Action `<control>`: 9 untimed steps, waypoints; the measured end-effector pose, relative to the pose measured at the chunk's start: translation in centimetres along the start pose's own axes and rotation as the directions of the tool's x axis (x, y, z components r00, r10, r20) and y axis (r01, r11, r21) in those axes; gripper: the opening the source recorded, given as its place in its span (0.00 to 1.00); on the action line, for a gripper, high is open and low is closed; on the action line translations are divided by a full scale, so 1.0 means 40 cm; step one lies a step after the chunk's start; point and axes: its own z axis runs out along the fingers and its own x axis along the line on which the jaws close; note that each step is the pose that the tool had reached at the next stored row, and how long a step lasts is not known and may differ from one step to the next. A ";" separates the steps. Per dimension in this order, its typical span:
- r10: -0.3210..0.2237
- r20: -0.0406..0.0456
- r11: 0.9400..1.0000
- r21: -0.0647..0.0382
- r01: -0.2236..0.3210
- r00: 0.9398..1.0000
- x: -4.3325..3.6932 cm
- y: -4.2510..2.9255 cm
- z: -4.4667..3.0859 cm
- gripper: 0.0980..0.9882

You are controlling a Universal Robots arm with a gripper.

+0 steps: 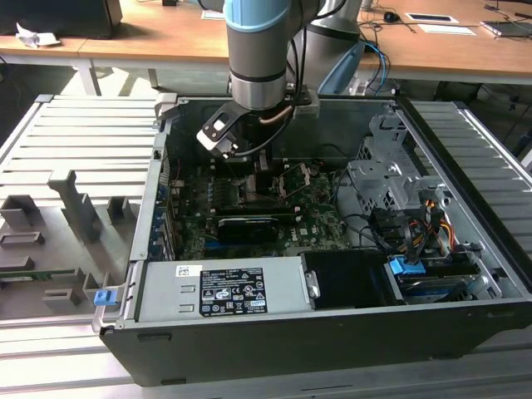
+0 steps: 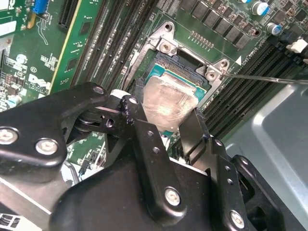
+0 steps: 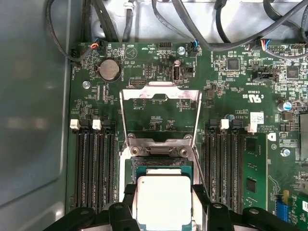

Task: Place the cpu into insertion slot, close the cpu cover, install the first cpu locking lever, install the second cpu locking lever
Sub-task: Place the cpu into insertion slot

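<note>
Closest in, the gripper [image 3: 163, 211] is clamped on the cpu [image 3: 163, 195], a black finger against each of two opposite edges. It holds the chip low over the insertion slot [image 2: 175, 58] (whether it already touches the seat I cannot tell). Just beyond, the cpu cover [image 3: 161, 92] stands swung open, with memory slots [image 3: 94, 168] flanking the socket. If the chip is released tilted or out of square with the socket's rim, it could land skewed and bend the contacts underneath.

chip [image 3: 163, 204] cut off at frame edge in first wrist view, socket [image 3: 163, 150] mostly hidden under chip and tool [image 3: 163, 192]
</note>
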 end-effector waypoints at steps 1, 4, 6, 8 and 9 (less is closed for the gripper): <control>0.000 0.000 1.000 0.000 0.000 1.000 0.000 0.000 0.004 0.49; 0.002 0.000 1.000 0.000 -0.002 1.000 0.000 -0.001 0.015 0.49; 0.017 0.001 1.000 0.000 -0.017 1.000 0.000 -0.002 0.019 0.49; 0.021 0.002 1.000 0.000 -0.021 1.000 -0.001 -0.002 0.025 0.49; 0.021 0.002 1.000 0.000 -0.021 1.000 -0.001 -0.002 0.026 0.49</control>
